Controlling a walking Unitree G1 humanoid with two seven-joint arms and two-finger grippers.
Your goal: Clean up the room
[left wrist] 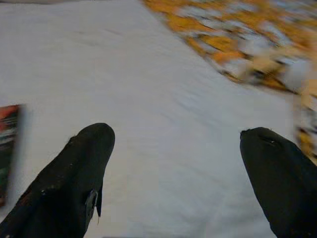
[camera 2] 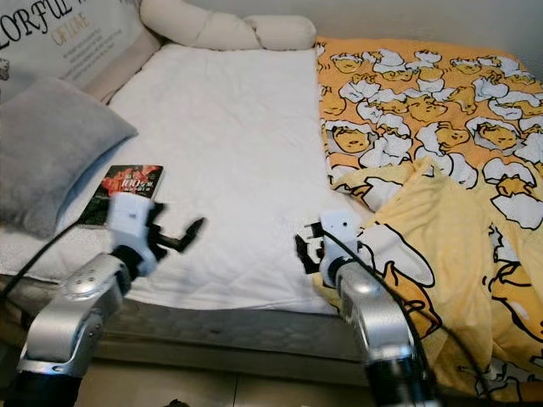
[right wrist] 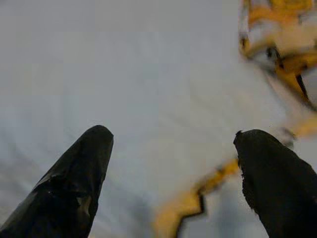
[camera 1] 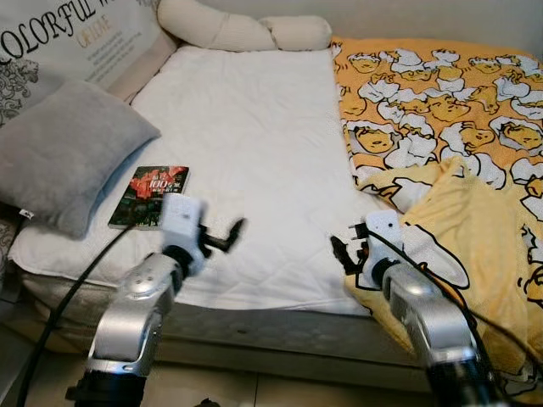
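A dark book with a red cover picture [camera 1: 150, 196] lies on the white mattress [camera 1: 254, 144] near its front left corner, beside a grey pillow [camera 1: 64, 153]. A yellow blanket with cartoon prints [camera 1: 450, 127] covers the bed's right half, one fold hanging over the front edge. My left gripper [camera 1: 227, 235] hovers open just right of the book; the book's edge [left wrist: 7, 148] shows in the left wrist view. My right gripper [camera 1: 344, 253] is open above the mattress's front edge, beside the blanket's fold [right wrist: 277, 44].
A printed cushion [camera 1: 76, 38] and a long cream bolster [camera 1: 237, 30] lie along the head of the bed. A black cable [camera 1: 59, 305] runs down by my left arm. The floor [camera 1: 280, 386] lies below the bed's front edge.
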